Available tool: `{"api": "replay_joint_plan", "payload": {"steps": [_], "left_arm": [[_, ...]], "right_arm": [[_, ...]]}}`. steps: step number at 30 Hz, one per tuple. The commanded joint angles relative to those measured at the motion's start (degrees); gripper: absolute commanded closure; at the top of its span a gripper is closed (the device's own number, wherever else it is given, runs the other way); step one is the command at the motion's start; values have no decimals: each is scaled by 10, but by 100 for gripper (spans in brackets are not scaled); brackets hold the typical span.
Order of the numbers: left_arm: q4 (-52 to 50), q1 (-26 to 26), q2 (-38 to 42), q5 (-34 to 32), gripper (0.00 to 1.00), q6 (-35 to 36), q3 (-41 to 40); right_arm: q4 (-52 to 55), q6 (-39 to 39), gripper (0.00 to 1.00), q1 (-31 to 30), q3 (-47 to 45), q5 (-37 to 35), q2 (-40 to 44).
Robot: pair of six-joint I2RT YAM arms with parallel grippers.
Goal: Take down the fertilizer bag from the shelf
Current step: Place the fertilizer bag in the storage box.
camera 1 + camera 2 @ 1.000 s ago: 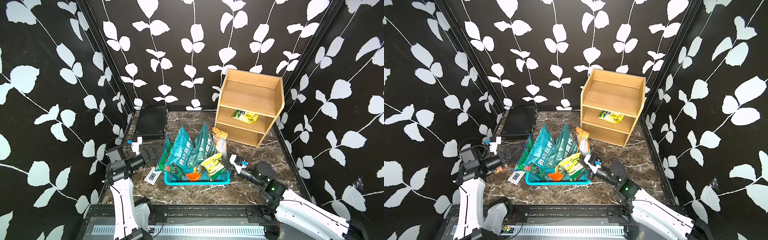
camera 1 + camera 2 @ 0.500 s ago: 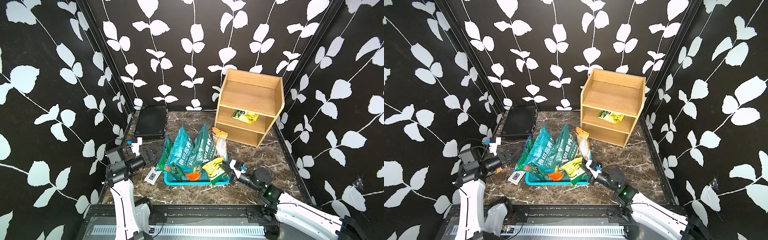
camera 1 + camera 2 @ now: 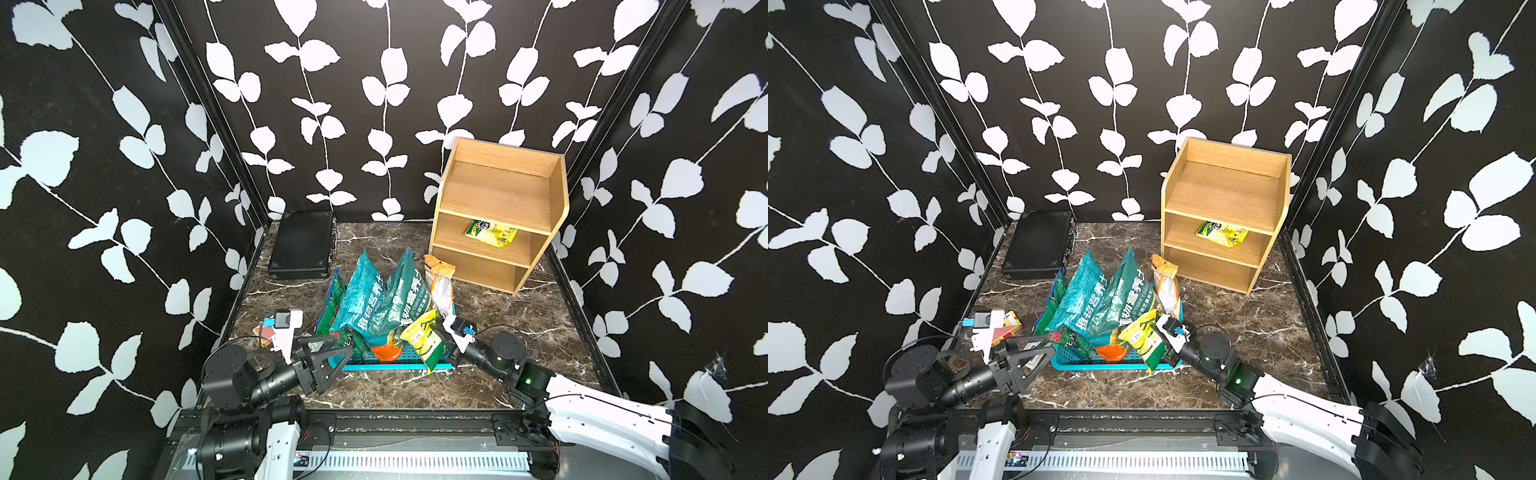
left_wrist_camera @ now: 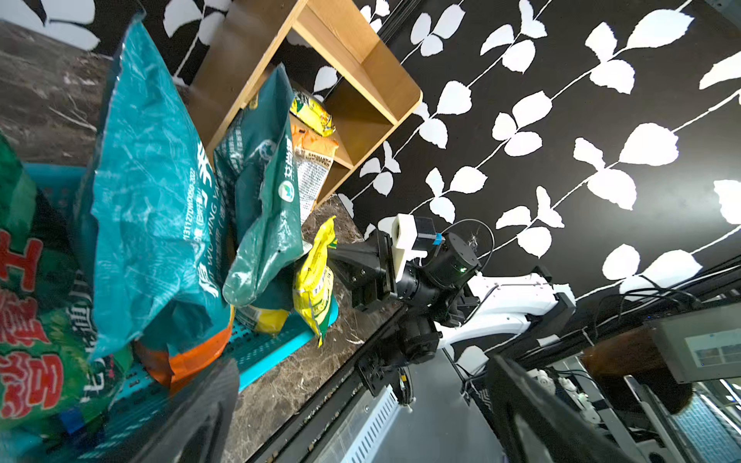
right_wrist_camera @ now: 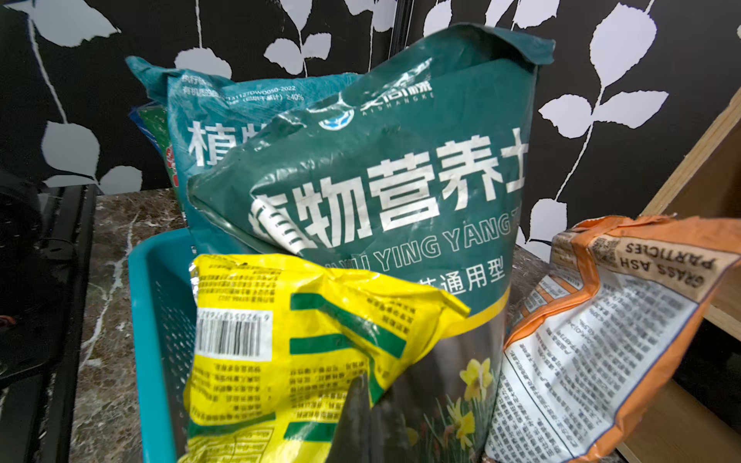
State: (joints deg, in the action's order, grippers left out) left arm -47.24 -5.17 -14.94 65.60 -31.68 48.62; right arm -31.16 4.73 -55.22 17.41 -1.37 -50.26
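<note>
The shelf [image 3: 498,195] [image 3: 1225,187] stands at the back right, and a yellow-green fertilizer bag [image 3: 491,232] [image 3: 1223,233] lies flat on its middle tier. In the left wrist view the bag [image 4: 312,114] peeks out behind taller bags. My right gripper [image 3: 444,343] [image 4: 335,254] [image 5: 361,385] is shut, far in front of the shelf, with its tip against a yellow bag [image 3: 422,338] [image 5: 280,340] at the basket's front right corner. That bag's edge is pinched between its jaws. By the basket's front left corner my left gripper [image 3: 347,353] [image 3: 1046,357] stands wide open and empty.
A blue basket [image 3: 386,366] in the middle holds several upright bags: two teal ones [image 3: 365,299], an orange one [image 3: 440,282], a green-red one. A black case [image 3: 301,243] lies at the back left. Small boxes [image 3: 270,332] sit by the left arm.
The left gripper has drawn back, toward the basket's front left corner. The right arm has come down a little, and the yellow bag now leans over the basket's front rim.
</note>
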Motion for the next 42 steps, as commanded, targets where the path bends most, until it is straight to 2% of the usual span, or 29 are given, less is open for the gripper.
{"api": "replay_joint_plan", "payload": {"steps": [1,5,7,8,9,12,13,14,16,18,19,21,23,27,29,31,34,40,42], "left_arm": [[-12,26,-61,-12,1,17,10],[21,69,-150,-32,1,23,36],[43,133,-198,-83,1,16,58],[59,183,-219,-119,1,4,65],[84,267,-247,-184,1,-7,74],[94,567,-355,-433,7,-3,134],[92,627,-384,-476,8,-5,158],[95,655,-394,-494,9,-13,168],[119,662,-374,-525,10,-29,151],[127,663,-320,-597,7,-38,106],[153,663,-297,-595,7,-43,76],[258,663,-269,-513,11,-73,-3],[314,674,-285,-475,22,-91,-44],[383,724,-369,-481,38,-84,-74],[397,754,-403,-490,43,-76,-65],[392,770,-423,-515,42,-68,-57],[397,771,-440,-544,33,-54,-59],[428,771,-485,-564,31,-27,-54],[429,770,-491,-596,28,-20,-53]], "right_arm": [[-34,-6,100,-7,66,-100,-28],[-50,-16,100,-9,72,-103,-41],[-50,-19,100,-10,75,-114,-37],[-46,-20,100,-10,78,-117,-35],[-38,-19,100,-9,84,-118,-34],[-27,-21,100,-11,88,-113,-28],[-23,-22,100,-11,88,-114,-25],[-17,-23,100,-11,87,-117,-20],[-8,-27,100,-10,80,-114,-6],[11,-37,100,-10,76,-97,11],[23,-44,100,-11,76,-89,18],[41,-63,100,-11,73,-70,31],[54,-81,100,-11,73,-52,39],[59,-117,100,-12,63,-27,49],[56,-127,100,-13,53,-30,50],[50,-132,100,-12,41,-33,50],[42,-133,100,-13,31,-30,51],[39,-145,100,-15,21,-14,53],[34,-149,100,-18,11,-17,58]]}}
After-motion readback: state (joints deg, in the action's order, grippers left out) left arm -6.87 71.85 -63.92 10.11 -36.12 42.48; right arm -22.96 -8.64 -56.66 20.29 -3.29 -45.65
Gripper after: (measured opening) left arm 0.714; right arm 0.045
